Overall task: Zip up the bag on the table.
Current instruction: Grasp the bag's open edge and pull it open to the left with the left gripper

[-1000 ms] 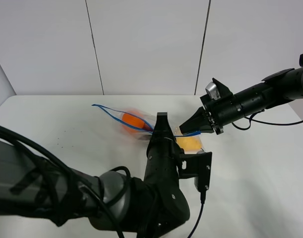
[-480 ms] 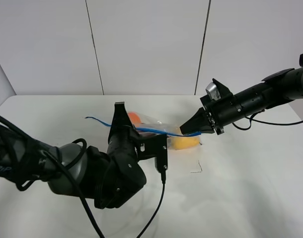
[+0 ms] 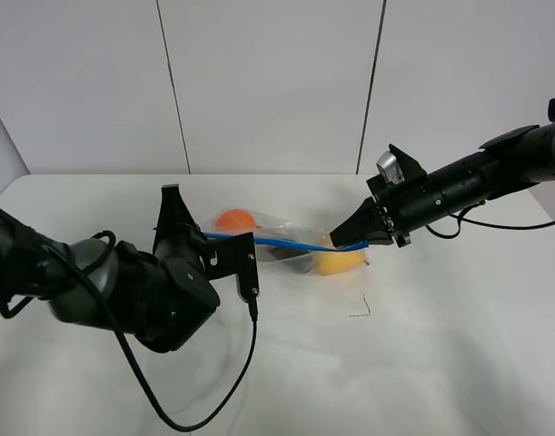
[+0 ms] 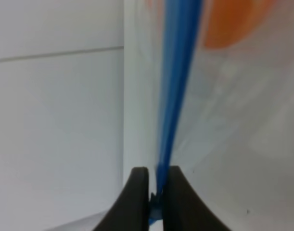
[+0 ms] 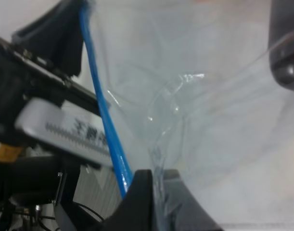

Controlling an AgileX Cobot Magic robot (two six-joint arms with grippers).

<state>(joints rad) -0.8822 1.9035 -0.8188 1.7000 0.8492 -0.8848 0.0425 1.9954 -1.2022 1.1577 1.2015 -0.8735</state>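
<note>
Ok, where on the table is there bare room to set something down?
Widest bare patch: the table front right, in front of the right claw. Also the back-left corner. Crowded: the middle, where the bag is stretched between it and the left claw, and front left under the left arm.

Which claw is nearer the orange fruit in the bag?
Left. The left claw pinches the zipper strip beside the orange fruit; the right claw holds the bag at its far end, by the yellow piece.
</note>
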